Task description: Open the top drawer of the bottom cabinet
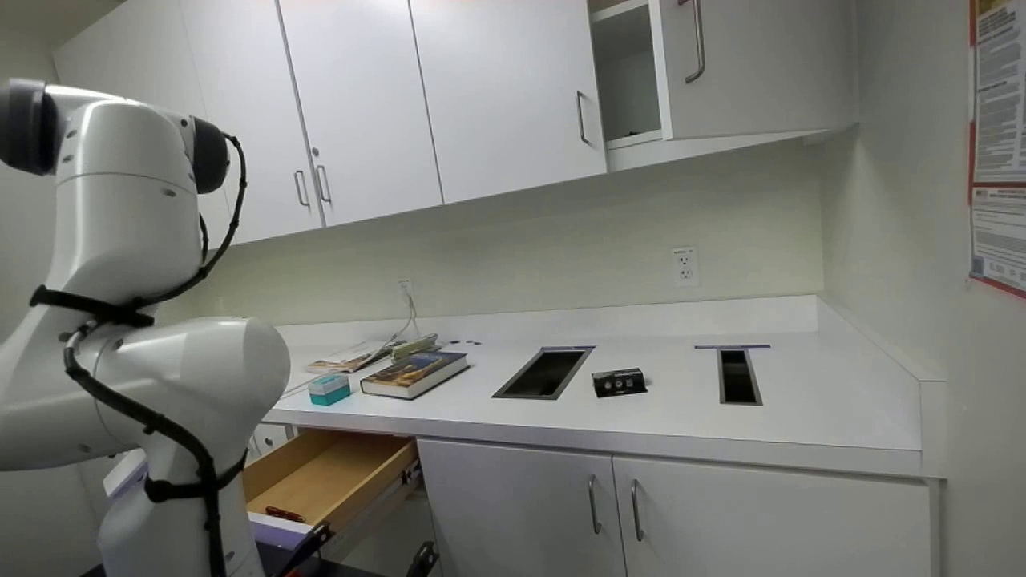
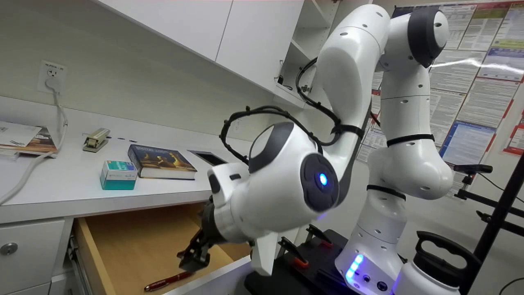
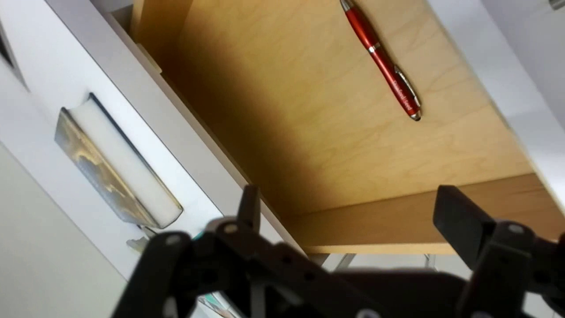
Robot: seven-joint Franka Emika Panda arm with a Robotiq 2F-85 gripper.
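The top drawer stands pulled out of the bottom cabinet (image 1: 513, 501). Its tan wooden inside shows in both exterior views (image 1: 361, 463) (image 2: 135, 235) and in the wrist view (image 3: 265, 79). Its white front's top edge (image 3: 499, 84) runs down the right of the wrist view; the bar handle is mostly or wholly out of sight. My gripper (image 3: 351, 207) is open and empty, its fingers wide apart over the drawer. In an exterior view the gripper (image 2: 194, 258) hangs above the drawer, near its front. In the other exterior picture the arm hides it.
A red pen (image 3: 384, 62) lies in the drawer. A book (image 2: 161, 162), a teal and white box (image 2: 118, 175) and a stapler (image 2: 96, 140) stand on the countertop (image 1: 641, 425). It has cutouts (image 1: 547, 373) and a black object (image 1: 620, 382). An upper cupboard door (image 1: 761, 72) stands open.
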